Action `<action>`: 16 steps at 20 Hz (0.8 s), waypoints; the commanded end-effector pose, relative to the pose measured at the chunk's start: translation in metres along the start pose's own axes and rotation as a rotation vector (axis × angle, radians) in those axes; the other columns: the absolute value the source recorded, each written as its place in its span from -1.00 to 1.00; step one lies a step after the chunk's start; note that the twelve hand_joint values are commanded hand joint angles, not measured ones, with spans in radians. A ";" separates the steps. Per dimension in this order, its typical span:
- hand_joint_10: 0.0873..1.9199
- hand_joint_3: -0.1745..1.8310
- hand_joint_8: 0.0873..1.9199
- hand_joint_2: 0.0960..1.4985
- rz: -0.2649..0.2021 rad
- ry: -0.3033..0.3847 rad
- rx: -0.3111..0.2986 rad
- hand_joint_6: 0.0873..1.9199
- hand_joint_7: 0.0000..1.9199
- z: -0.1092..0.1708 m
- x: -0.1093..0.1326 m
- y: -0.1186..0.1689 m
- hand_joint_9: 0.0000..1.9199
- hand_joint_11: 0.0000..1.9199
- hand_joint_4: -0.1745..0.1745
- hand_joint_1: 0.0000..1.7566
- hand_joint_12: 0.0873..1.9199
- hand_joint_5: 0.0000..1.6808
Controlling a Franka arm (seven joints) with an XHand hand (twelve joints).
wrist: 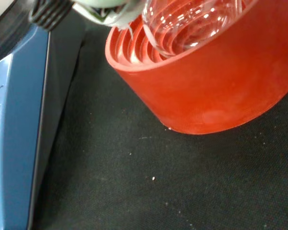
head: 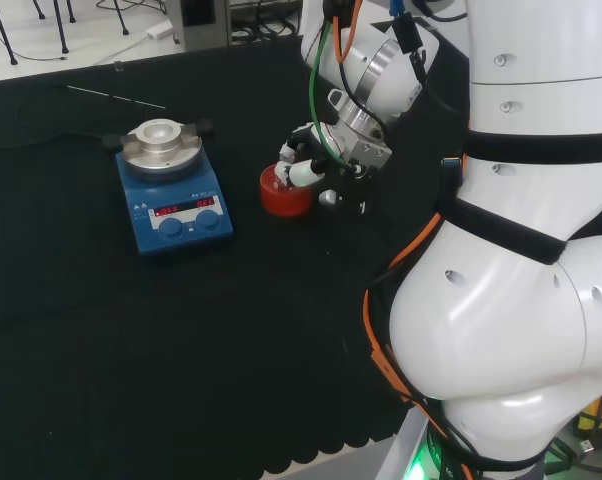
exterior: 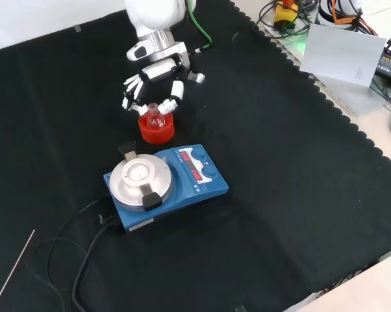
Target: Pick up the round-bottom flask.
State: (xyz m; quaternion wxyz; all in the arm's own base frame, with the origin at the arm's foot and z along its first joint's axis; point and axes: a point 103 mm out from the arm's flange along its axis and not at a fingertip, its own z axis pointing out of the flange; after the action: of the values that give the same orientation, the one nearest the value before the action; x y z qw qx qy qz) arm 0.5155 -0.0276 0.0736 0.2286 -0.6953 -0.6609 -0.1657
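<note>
The flask (wrist: 187,21) is clear, glossy glass with bright glints on its round belly. Its stand (wrist: 216,81) looks like matt red rubber or plastic, smooth outside and ribbed within. The table (exterior: 293,195) wears a matt black cloth, finely woven and flecked with pale lint. The hotplate (exterior: 166,185) has a smooth blue casing with a slight sheen and a dull brushed-metal top disc. The hand (exterior: 153,88) is glossy white plastic with black parts, and its fingers (head: 303,172) look the same.
</note>
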 end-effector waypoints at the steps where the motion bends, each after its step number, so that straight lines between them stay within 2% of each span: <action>1: -0.42 -0.03 -0.45 -0.18 0.004 -0.009 -0.015 -0.15 -0.67 -0.001 -0.001 -0.001 -0.51 -0.92 -0.06 0.09 0.40 -0.08; 2: -0.42 -0.03 -0.45 -0.17 0.004 -0.012 -0.024 -0.15 -0.67 -0.002 -0.001 -0.001 -0.50 -0.91 -0.09 0.09 0.40 -0.05; 4: -0.43 -0.30 -0.44 0.06 0.002 -0.014 -0.040 0.00 -0.64 -0.003 -0.001 -0.001 -0.47 -0.88 0.50 0.14 0.39 0.08; 5: -0.43 -0.39 -0.44 0.14 0.000 -0.016 -0.048 0.03 -0.62 -0.003 -0.001 -0.001 -0.45 -0.86 0.64 0.16 0.39 0.12; 6: -0.44 -0.45 -0.44 0.18 -0.002 -0.018 -0.051 0.04 -0.61 -0.003 0.000 -0.001 -0.43 -0.84 0.69 0.17 0.38 0.14; 9: -0.46 -0.48 -0.45 0.20 -0.002 -0.024 -0.061 0.04 -0.58 -0.004 0.002 -0.001 -0.39 -0.79 0.68 0.19 0.38 0.18; 13: -0.50 -0.24 -0.47 0.01 -0.006 -0.034 -0.084 0.05 -0.52 -0.008 0.007 0.001 -0.32 -0.73 0.33 0.23 0.35 0.23; 16: -0.51 -0.12 -0.48 -0.08 -0.009 -0.036 -0.077 0.08 -0.49 -0.016 0.012 0.002 -0.29 -0.70 0.24 0.25 0.35 0.25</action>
State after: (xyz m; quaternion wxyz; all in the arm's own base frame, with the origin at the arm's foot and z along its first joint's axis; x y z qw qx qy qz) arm 0.5179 -0.0278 0.0847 0.1892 -0.7047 -0.6593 -0.1813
